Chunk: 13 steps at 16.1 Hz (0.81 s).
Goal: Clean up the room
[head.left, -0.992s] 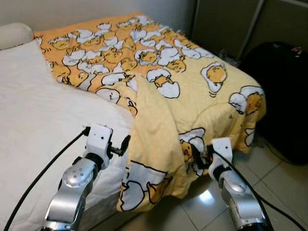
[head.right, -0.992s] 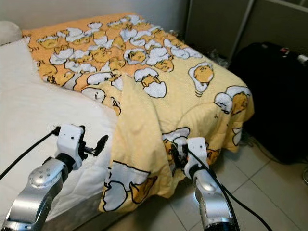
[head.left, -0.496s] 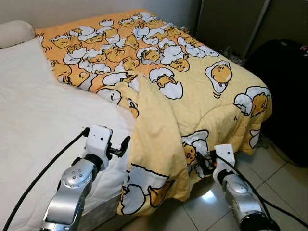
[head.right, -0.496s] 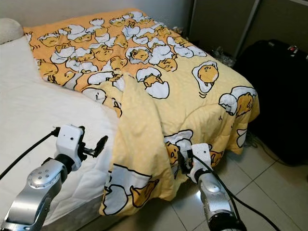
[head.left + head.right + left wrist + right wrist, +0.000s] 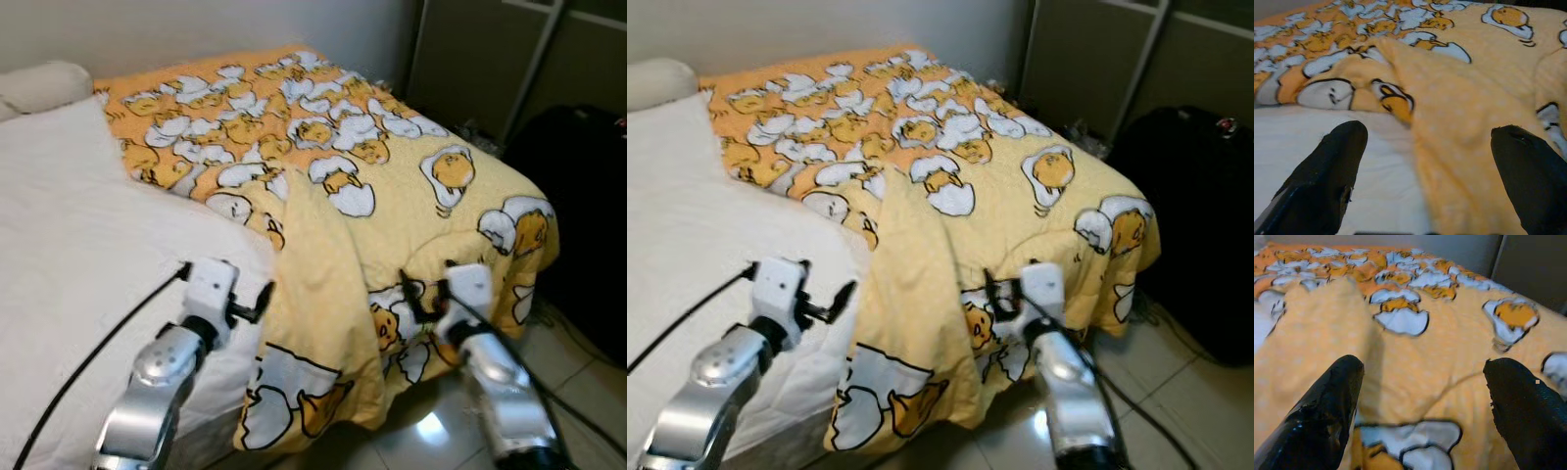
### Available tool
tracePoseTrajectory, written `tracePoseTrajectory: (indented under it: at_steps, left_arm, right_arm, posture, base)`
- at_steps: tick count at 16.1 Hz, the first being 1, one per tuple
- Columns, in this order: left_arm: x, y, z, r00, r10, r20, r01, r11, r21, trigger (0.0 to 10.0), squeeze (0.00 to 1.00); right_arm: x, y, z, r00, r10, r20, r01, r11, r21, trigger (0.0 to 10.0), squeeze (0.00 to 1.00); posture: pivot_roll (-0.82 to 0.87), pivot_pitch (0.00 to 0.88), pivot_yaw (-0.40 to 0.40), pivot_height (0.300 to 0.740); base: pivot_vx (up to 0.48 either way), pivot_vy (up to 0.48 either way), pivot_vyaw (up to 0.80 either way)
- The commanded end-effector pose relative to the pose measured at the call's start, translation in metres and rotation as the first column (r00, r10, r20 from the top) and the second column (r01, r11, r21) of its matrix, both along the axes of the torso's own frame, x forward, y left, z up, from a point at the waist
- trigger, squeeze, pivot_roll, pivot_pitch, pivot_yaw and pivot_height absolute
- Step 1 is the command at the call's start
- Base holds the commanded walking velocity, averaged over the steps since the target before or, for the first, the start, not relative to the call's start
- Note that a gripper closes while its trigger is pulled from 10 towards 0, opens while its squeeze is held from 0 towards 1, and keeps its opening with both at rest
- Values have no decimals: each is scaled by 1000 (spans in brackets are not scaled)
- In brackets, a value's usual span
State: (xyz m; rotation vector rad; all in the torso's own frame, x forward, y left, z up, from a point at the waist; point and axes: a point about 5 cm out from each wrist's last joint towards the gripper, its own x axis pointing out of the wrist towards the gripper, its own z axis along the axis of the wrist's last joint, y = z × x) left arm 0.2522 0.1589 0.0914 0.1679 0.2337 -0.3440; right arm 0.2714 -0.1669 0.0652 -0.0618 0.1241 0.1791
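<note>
Wrist views show both the left gripper [image 5: 1427, 161] and right gripper [image 5: 1422, 401] spread wide, empty, over the quilt [image 5: 392, 206].

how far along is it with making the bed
Early. Done: nothing clearly; the yellow blanket covers the far side and foot of the bed, bunched in a fold hanging over the near edge, and the white sheet lies bare. In hand: both grippers are open, the left gripper beside the fold, the right gripper at the hanging edge. Left: gripping and spreading the blanket.
</note>
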Motion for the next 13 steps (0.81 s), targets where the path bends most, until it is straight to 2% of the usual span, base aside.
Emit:
tracePoseTrajectory:
  at_steps: [1, 3, 6, 7, 8, 11, 13]
  left_arm:
    - [1, 9, 2, 1000, 22, 7, -22, 1000, 21, 10000, 275]
    - [2, 5, 2, 1000, -23, 8, 23, 1000, 2, 10000, 259]
    - [12, -10, -10, 989, -125, -73, 124, 992, -17, 10000, 278]
    - [18, -12, -19, 982, -143, -123, 141, 990, -28, 10000, 467]
    - [24, -15, -26, 975, -146, -165, 136, 988, -67, 10000, 1000]
    - [38, -22, -39, 961, -170, -220, 145, 982, -123, 10000, 1000]
    - [52, -35, -55, 943, -181, -279, 152, 981, -124, 10000, 1000]
  right_arm:
    - [2, 10, 9, 1000, 17, 15, -17, 1000, 7, 10000, 0]
    - [-4, 10, 8, 1000, -1, -3, 1, 1000, 10, 10000, 0]
    - [-9, 11, 10, 999, 8, -32, -8, 1000, 7, 10000, 0]
    - [-9, 10, 12, 999, 17, -41, -18, 1000, -4, 10000, 0]
    - [-9, 8, 14, 998, 44, -47, -45, 999, -13, 10000, 0]
    - [-10, 0, 24, 990, 133, -51, -136, 989, -56, 10000, 0]
    - [-14, -18, 32, 973, 206, -104, -215, 973, -85, 10000, 0]
  posture:
    - [-86, 0, 10, 740]
    - [-89, 0, 13, 740]
    - [-105, 0, 22, 740]
    - [-121, 0, 28, 740]
    - [-130, 0, 33, 740]
    - [-181, 0, 48, 740]
    - [-235, 6, 38, 740]
  base:
    - [281, 0, 0]
    - [0, 0, 0]
    - [0, 0, 0]
    - [0, 0, 0]
    - [0, 0, 0]
    - [0, 0, 0]
    - [0, 0, 0]
